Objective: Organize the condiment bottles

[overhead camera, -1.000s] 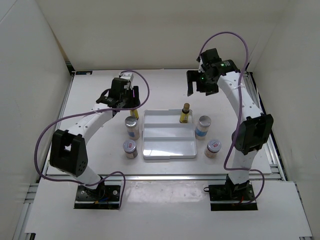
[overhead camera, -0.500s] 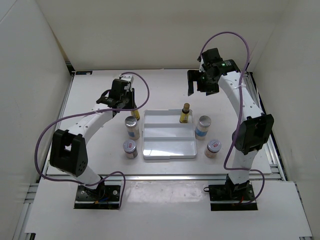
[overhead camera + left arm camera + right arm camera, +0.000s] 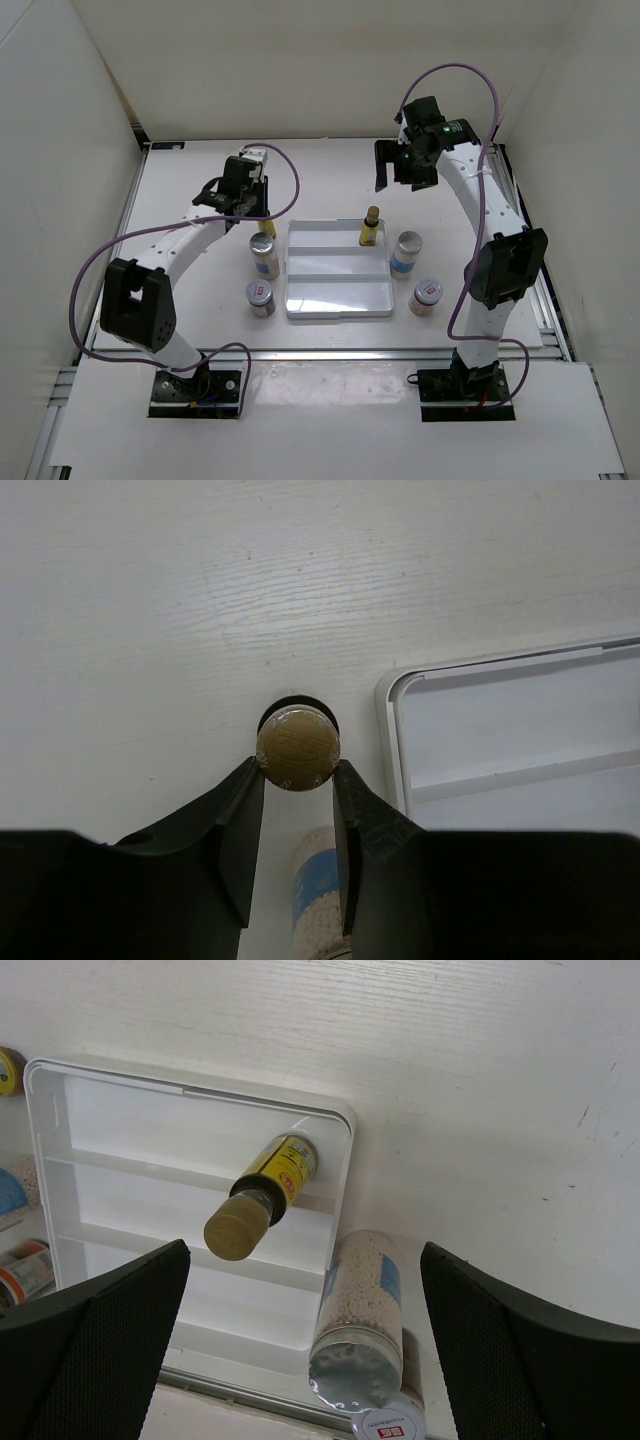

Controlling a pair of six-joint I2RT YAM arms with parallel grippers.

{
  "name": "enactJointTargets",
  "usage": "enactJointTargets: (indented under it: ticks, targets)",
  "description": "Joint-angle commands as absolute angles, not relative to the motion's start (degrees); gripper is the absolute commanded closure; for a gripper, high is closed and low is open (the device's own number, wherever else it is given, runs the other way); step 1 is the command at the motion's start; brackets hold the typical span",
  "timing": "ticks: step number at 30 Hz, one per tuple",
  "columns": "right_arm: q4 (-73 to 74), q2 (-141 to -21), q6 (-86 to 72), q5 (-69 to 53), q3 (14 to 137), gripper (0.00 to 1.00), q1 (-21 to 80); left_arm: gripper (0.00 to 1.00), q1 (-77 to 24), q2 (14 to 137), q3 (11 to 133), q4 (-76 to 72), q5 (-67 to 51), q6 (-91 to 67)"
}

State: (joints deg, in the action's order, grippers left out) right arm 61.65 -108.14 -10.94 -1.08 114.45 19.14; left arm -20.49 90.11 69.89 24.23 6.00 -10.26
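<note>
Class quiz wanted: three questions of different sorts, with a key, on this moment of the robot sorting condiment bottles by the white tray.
1. True or false: the right gripper is shut on a bottle.
2. The left gripper clamps: A) a silver-lidded jar; B) a yellow bottle, by its brown cap; C) a blue-labelled bottle.
3. How many bottles stand inside the white tray?
Key: 1 false; 2 B; 3 one, the other yellow bottle.
</note>
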Motion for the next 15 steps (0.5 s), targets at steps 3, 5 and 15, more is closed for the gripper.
enactJointTargets:
  ticks: [3,5,15]
  targets:
    - [62.2,-105.1,-10.7,-1.1,113.7,0.00,18.8,0.89,-21.3,85.9,77.1,22.8,9.7,-7.5]
    - [62.2,-105.1,-10.7,-1.1,113.2,0.00,18.8,0.89,-22.1,85.9,78.4,22.8,9.7,-7.5]
    - [62.2,-104.1,-10.7,-0.5,111.5,0.00,18.8,0.89,-31.0,87.1,82.0,21.7,5.5,-8.0]
